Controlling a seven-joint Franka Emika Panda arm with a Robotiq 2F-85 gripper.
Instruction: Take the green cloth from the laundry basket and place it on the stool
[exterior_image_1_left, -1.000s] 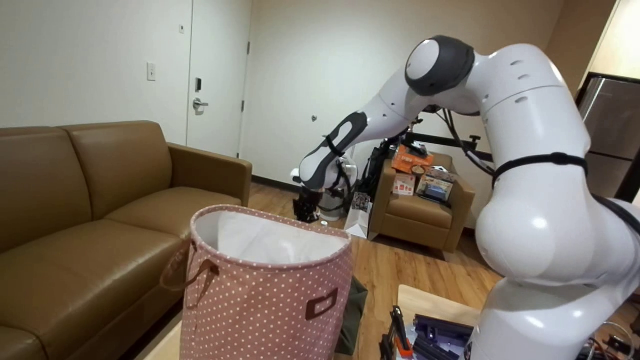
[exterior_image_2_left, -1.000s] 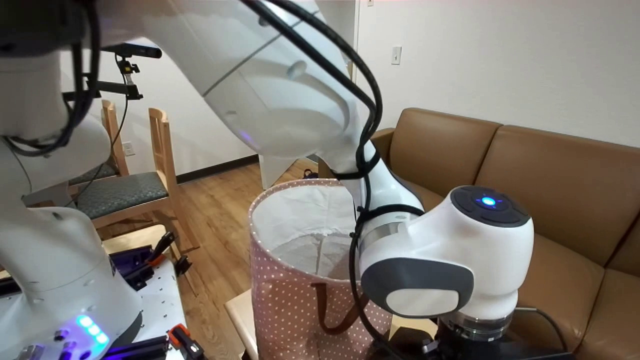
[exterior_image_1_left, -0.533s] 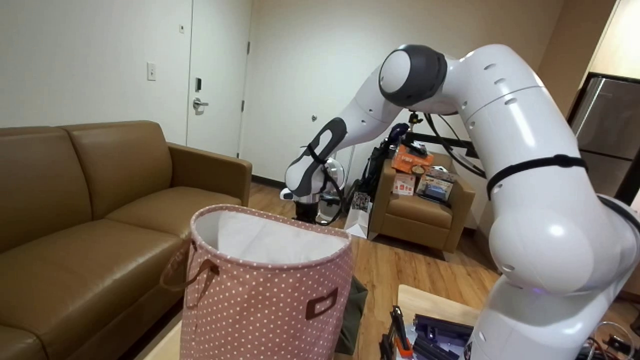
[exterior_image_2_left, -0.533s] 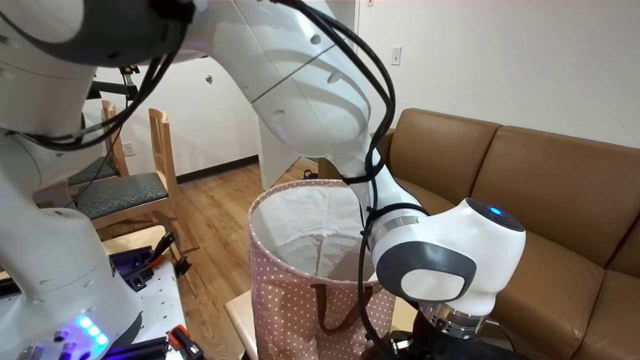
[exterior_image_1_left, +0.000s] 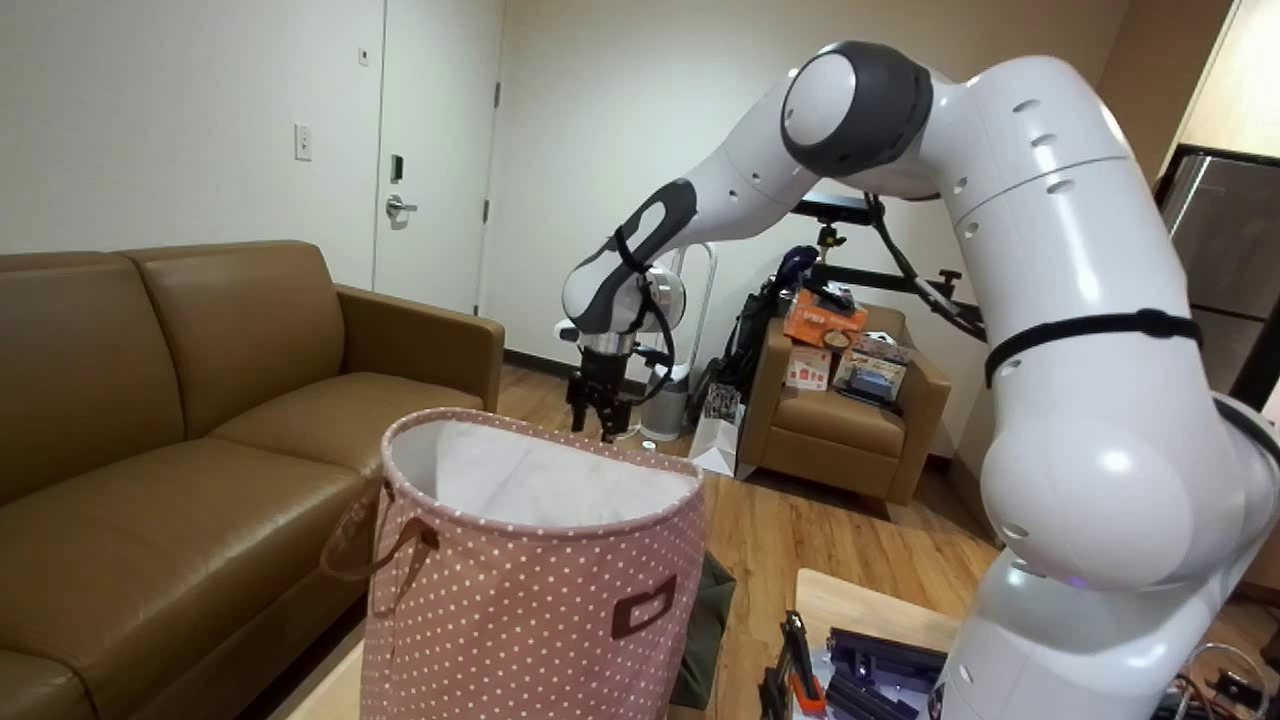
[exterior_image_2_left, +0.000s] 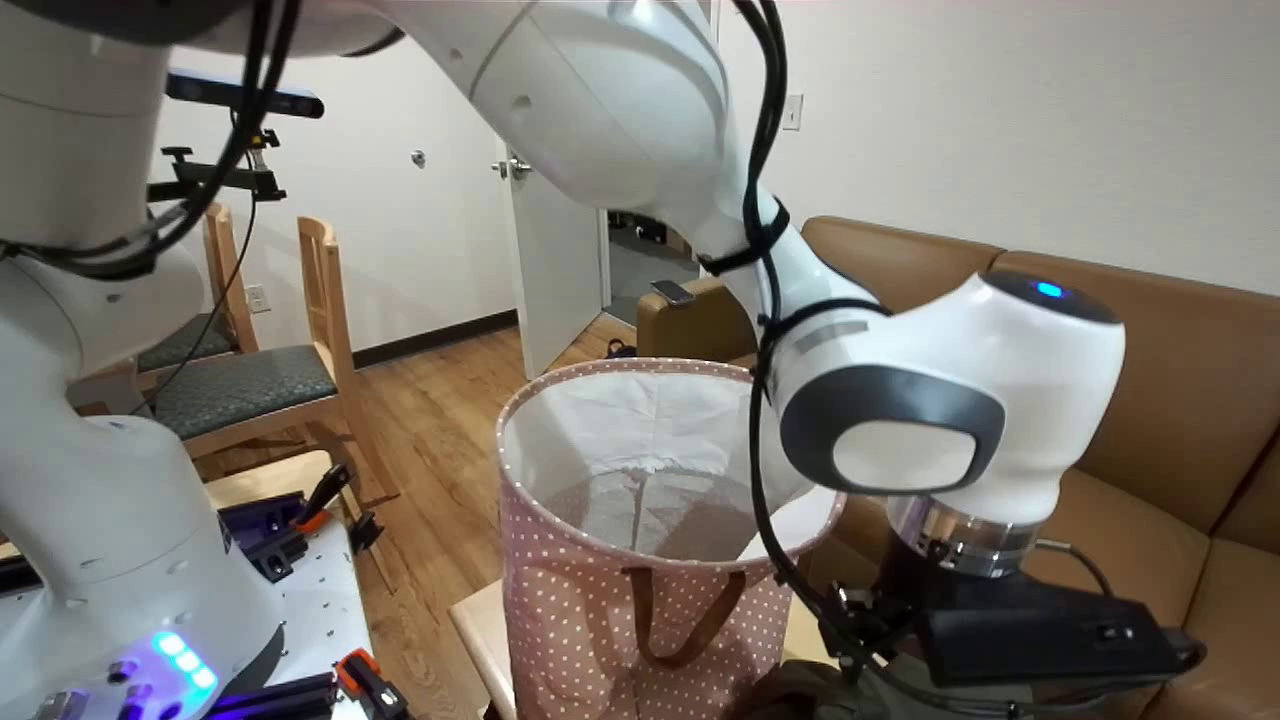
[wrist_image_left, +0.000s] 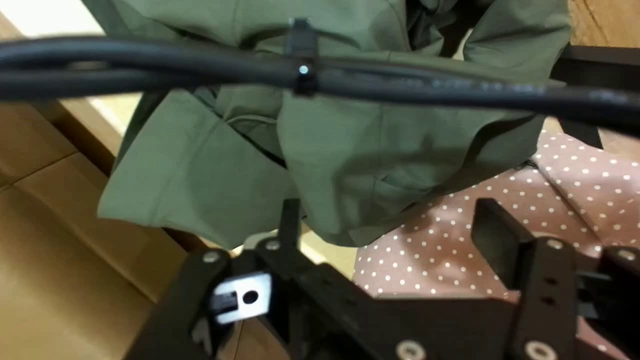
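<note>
The green cloth (wrist_image_left: 325, 145) lies rumpled beside the basket (exterior_image_1_left: 540, 610); the gripper (wrist_image_left: 390, 222) hangs there too, jaws wide apart, holding nothing.

The arm (exterior_image_1_left: 1075, 240) rises from its base (exterior_image_2_left: 140, 560) just inside the worktop's (exterior_image_2_left: 328, 600) edge, bends high at the dark-capped elbow (exterior_image_1_left: 865, 110), then slopes along the forearm (exterior_image_1_left: 765, 165) to the wrist (exterior_image_2_left: 1030, 380), well beyond that edge. Below hangs the gripper (wrist_image_left: 391, 220), pointing down, jaws spread apart, its flat pads (wrist_image_left: 497, 240) facing inward. Straps (exterior_image_2_left: 748, 258) hold black cables (exterior_image_2_left: 757, 450) against the forearm.
</note>
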